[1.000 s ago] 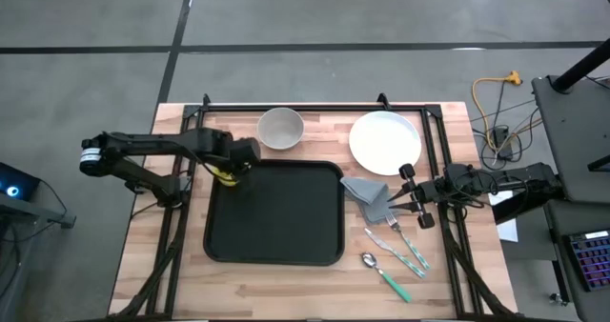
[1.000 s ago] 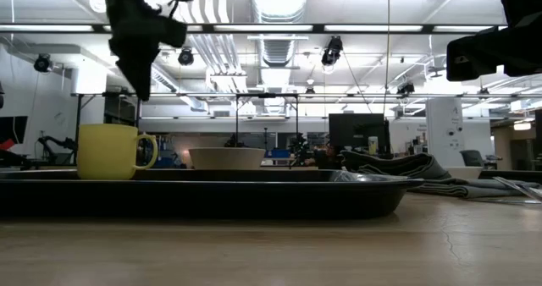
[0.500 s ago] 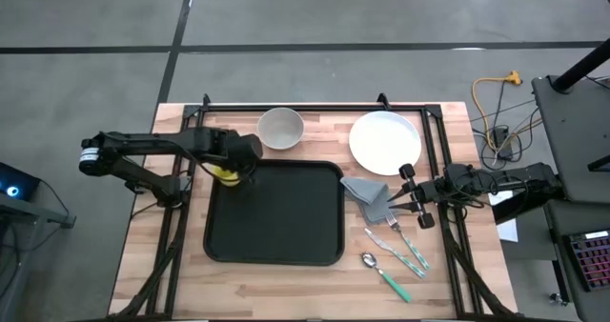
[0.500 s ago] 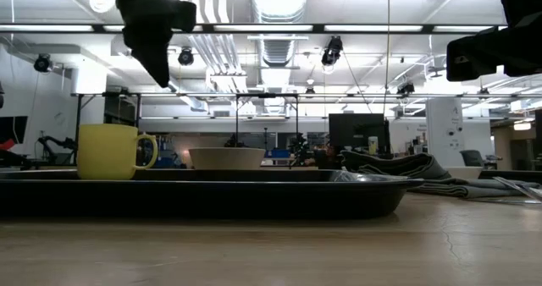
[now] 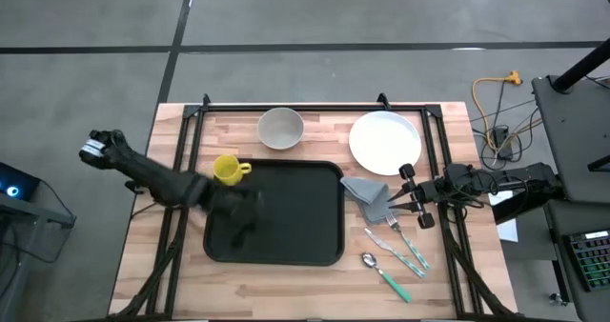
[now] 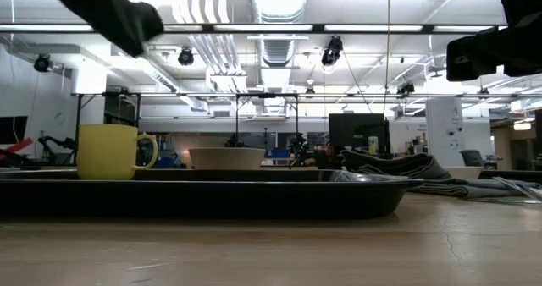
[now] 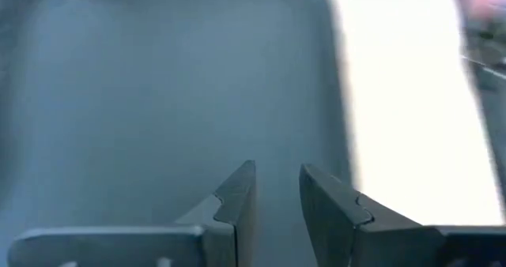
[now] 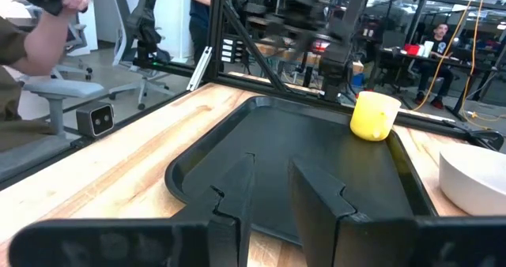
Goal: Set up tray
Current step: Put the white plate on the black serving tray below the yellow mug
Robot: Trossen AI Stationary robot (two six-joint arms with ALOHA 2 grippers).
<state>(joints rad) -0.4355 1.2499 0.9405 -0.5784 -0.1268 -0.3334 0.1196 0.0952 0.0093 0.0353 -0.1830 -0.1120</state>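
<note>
The black tray (image 5: 286,217) lies in the middle of the table. A yellow mug (image 5: 227,170) stands upright on its base in the tray's far left corner; it also shows in the low view (image 6: 107,151) and the right wrist view (image 8: 374,115). My left gripper (image 5: 245,215) hovers, blurred, over the tray's left half and holds nothing; its fingers (image 7: 237,196) leave only a narrow gap. My right gripper (image 5: 396,198) waits at the table's right side, next to the grey napkin (image 5: 370,196), nearly shut and empty (image 8: 271,158).
A white bowl (image 5: 280,128) and a round white plate (image 5: 385,141) stand beyond the tray's far edge. A fork (image 5: 400,246) and a spoon (image 5: 386,274) with teal handles lie right of the tray. A person (image 8: 39,30) shows beyond the table.
My left gripper has left its place above the yellow mug and swung quickly toward the table's near edge, out over the tray's left half. The mug stands where it was in the tray's far left corner.
</note>
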